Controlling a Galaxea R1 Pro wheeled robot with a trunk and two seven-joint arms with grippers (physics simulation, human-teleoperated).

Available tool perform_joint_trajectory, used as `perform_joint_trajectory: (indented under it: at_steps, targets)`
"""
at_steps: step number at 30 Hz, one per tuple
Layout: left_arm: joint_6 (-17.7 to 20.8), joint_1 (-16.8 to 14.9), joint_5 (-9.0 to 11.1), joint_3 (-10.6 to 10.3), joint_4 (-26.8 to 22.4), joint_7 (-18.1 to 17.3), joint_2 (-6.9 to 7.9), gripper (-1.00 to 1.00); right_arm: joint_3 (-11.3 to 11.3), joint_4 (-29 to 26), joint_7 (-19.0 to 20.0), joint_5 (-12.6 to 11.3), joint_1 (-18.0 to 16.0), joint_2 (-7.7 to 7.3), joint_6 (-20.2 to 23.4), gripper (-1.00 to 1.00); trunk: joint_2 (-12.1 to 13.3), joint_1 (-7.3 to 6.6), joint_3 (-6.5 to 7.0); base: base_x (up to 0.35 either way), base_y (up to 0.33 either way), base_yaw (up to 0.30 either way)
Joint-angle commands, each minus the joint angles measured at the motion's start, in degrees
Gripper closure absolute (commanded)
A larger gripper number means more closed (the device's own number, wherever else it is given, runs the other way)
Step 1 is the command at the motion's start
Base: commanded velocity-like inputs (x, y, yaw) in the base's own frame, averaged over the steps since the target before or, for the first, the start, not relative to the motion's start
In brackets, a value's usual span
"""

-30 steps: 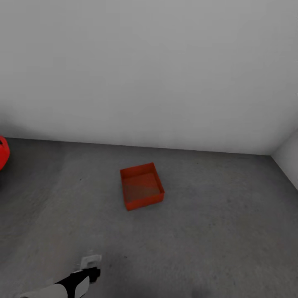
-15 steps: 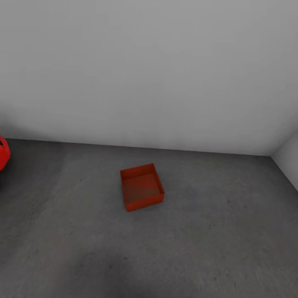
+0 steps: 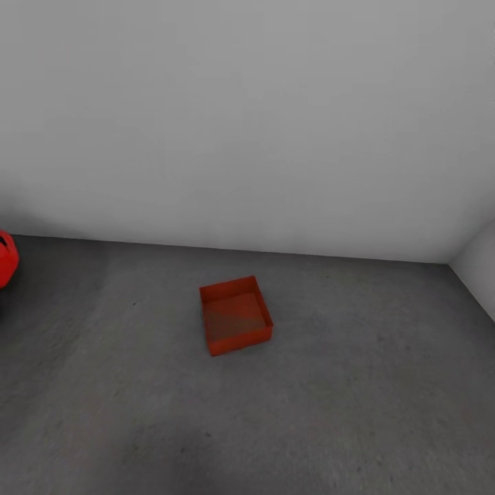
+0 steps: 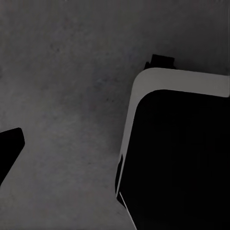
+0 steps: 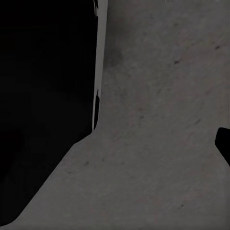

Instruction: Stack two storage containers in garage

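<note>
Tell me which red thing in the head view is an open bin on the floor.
The bin mid-floor: square, open-topped, whole. The other red thing is a rounded shape cut off at the left edge.

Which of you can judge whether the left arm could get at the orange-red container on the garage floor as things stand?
Probably not yet. The container sits alone on bare concrete floor, nothing blocking it, but it lies well ahead near the wall.

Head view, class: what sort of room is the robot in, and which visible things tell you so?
Most likely a garage: a dark grey concrete floor, bare white-grey walls, and a curved red edge at the left, possibly a car. One orange-red storage container sits on the floor.
</note>
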Motion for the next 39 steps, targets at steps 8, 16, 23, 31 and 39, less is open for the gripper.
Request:
perform_joint_trajectory:
  at_steps: [8,16,23,31,39]
  targets:
    - [-0.2,0.0,0.42,-0.5,-0.05,0.13,-0.02,-1.0,0.18,0.19,0.72,0.57,-0.06,1.19,-0.28,-1.0,-0.03,0.01,0.7,0.0,0.0,0.0]
    - [-0.2,0.0,0.33,-0.49,-0.04,0.13,0.02,-1.0,0.25,0.19,2.62,0.55,-0.06,1.58,-0.3,-1.0,-0.03,0.01,1.45,0.0,0.0,0.0]
    - [-0.2,0.0,0.42,-0.49,0.0,0.13,0.0,-1.0,0.27,0.19,3.12,0.52,0.01,1.82,-0.65,-1.0,-0.03,0.01,2.1,0.0,0.0,0.0]
    - [-0.2,0.0,0.37,-0.49,-0.05,0.13,0.01,-1.0,0.19,0.19,2.4,0.16,0.02,2.79,0.75,-1.0,-0.03,0.01,2.84,0.0,0.0,0.0]
    - [-0.2,0.0,0.37,-0.49,-0.05,0.13,0.02,-1.0,0.2,0.19,2.65,0.28,0.04,3.1,0.85,-1.0,-0.03,0.01,3.59,0.0,0.0,-0.002]
